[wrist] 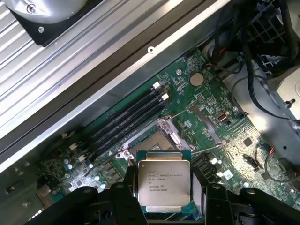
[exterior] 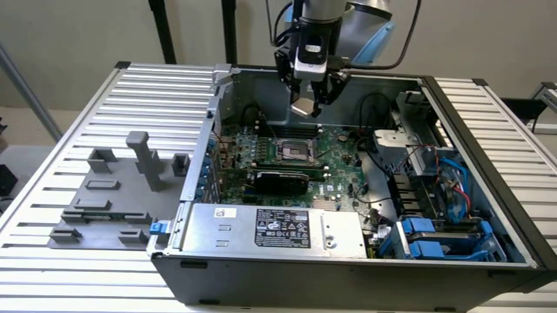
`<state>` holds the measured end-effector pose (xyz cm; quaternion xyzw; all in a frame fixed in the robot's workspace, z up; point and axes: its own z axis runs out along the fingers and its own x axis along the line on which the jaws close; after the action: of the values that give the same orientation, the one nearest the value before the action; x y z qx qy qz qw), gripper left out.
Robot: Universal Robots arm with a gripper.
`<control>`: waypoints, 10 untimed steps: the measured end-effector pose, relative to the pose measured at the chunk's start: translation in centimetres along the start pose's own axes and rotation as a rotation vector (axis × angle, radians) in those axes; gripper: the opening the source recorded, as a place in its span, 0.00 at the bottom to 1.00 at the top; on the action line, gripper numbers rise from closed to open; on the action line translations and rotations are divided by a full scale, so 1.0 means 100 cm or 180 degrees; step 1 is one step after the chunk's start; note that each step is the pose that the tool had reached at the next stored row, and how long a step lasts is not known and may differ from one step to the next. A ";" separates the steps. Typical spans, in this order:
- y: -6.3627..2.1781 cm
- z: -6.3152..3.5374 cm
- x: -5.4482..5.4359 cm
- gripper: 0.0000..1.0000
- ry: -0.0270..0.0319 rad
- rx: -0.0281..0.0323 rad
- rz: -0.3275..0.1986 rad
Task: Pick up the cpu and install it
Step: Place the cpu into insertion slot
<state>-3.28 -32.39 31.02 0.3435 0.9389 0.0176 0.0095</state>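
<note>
The cpu (wrist: 165, 185) hangs over the open computer case (exterior: 287, 287), above the green motherboard (exterior: 338, 145) and its bare socket (exterior: 294, 151), clamped by its edges in my end effector (wrist: 166, 200). I judge this the carry-to-install step. Seating it calls for squaring the chip to the socket and lowering it level.

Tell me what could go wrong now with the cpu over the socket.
The cpu is gripped only by its edges in the end effector, so it might slip and drop onto the board. It hangs above the open socket; lowered misaligned, it could damage it.
</note>
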 end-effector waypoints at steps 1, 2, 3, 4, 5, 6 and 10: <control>0.0000 0.0009 0.000 0.55 -0.0002 0.0000 0.0057; -0.0001 0.0019 0.000 0.55 -0.0005 0.0001 0.0120; -0.0001 0.0028 0.000 0.55 -0.0007 0.0001 0.0175; -0.0002 0.0037 0.000 0.55 -0.0009 0.0001 0.0234; -0.0002 0.0047 0.000 0.55 -0.0012 0.0002 0.0291; -0.0002 0.0056 0.000 0.55 -0.0014 0.0002 0.0348; -0.0004 0.0095 0.000 0.55 -0.0023 0.0003 0.0579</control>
<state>-3.28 -32.39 30.08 0.4275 0.9038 0.0167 0.0110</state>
